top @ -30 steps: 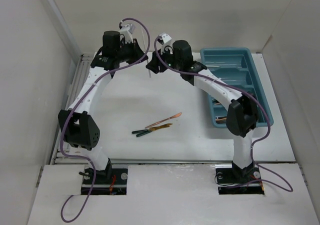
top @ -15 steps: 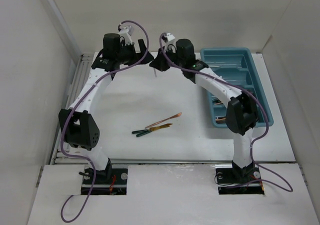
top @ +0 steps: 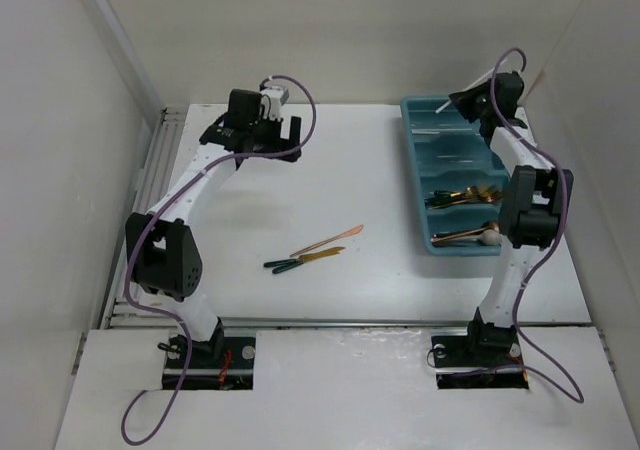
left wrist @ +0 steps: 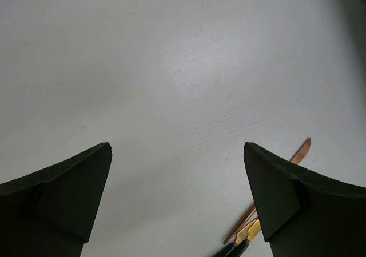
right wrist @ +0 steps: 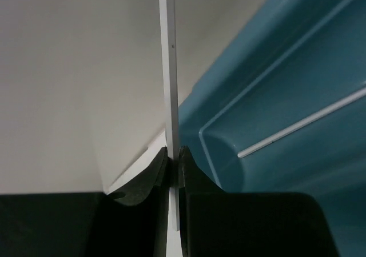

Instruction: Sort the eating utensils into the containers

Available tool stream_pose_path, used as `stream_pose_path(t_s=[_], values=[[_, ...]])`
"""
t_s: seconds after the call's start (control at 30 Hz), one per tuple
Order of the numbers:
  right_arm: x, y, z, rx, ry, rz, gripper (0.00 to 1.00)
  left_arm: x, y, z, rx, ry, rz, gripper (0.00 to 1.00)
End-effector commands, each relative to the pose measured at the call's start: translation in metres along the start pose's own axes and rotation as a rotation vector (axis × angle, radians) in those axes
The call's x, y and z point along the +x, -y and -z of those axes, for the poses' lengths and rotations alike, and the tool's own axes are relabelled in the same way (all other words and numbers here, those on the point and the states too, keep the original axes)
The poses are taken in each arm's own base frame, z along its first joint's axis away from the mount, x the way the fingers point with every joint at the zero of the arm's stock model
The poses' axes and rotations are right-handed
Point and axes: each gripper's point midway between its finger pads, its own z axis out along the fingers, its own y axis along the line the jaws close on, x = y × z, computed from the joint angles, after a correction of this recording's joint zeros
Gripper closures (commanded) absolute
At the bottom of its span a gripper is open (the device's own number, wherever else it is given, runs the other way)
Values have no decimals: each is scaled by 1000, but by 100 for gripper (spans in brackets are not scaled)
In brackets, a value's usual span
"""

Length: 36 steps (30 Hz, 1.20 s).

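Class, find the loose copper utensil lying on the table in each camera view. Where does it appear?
Top external: copper utensil mid-table, lying at a slant.
Left wrist: copper utensil at lower right, partly hidden.
Right wrist: not in it.
Shared landmark: the green-handled utensil beside it, in both views showing it.

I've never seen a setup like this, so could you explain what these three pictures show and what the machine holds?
It is two robot arms bolted to a white table, sorting cutlery into a teal tray. The wide picture looks down from above; the other two come from cameras on each wrist. The left hand is open and empty above the table. The right hand is shut on a thin white stick by the tray's far end. A copper utensil and dark-handled ones lie loose on the table; more utensils sit in the tray.
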Motion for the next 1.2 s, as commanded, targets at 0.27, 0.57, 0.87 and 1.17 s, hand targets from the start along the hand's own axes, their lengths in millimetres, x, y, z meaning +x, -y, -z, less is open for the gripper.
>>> stream_pose_path(t_s=[0.27, 0.57, 0.87, 1.17], values=[[25, 23, -37, 42, -12, -229, 72, 70, 4, -15, 10, -198, -193, 2], [0, 2, -15, 10, 46, -91, 30, 137, 32, -7, 216, -387, -461, 35], [0, -100, 54, -148, 53, 567, 29, 197, 75, -8, 373, -488, -616, 43], [51, -88, 117, -102, -38, 756, 29, 220, 105, -29, 409, -507, -686, 54]])
